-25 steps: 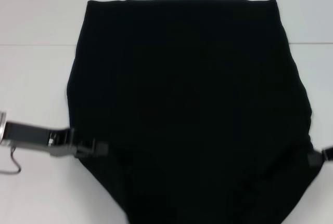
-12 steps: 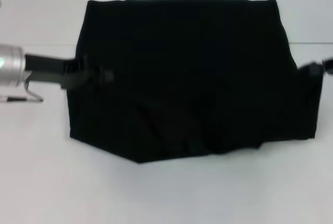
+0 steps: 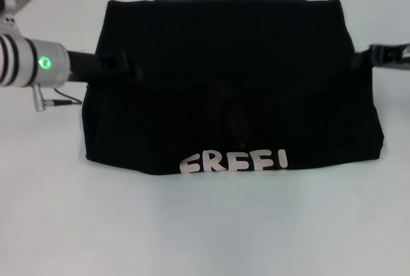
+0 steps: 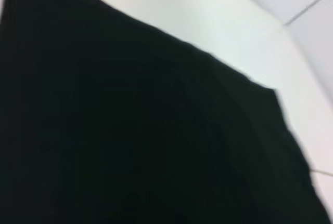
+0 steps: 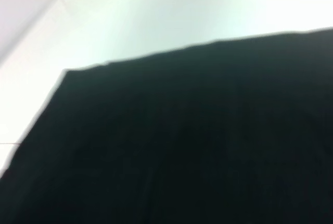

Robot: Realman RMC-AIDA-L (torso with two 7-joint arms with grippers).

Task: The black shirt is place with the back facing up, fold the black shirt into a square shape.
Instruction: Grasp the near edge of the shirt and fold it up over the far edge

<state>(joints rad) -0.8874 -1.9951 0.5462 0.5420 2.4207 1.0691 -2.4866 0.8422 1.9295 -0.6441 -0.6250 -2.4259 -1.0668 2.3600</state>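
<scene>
The black shirt (image 3: 230,97) lies on the white table (image 3: 205,231), its near part folded up and over toward the far edge. White letters "FREE!" (image 3: 234,161) show along the near fold. My left gripper (image 3: 125,64) is at the shirt's left side, shut on the raised fabric edge. My right gripper (image 3: 360,58) is at the right side, shut on the opposite edge. Both hold the fabric a little above the lower layer. The left wrist view is filled by the shirt (image 4: 130,130), and so is the right wrist view (image 5: 182,146); neither shows fingers.
The left arm's silver wrist with a green light (image 3: 43,63) reaches in from the left, and a thin cable (image 3: 61,101) hangs below it. A faint seam (image 3: 38,54) crosses the table behind the shirt.
Both grippers have carried the shirt's near edge up and away toward the far edge. The shirt now looks shorter from front to back, and the letters "FREE!" have come into view.
</scene>
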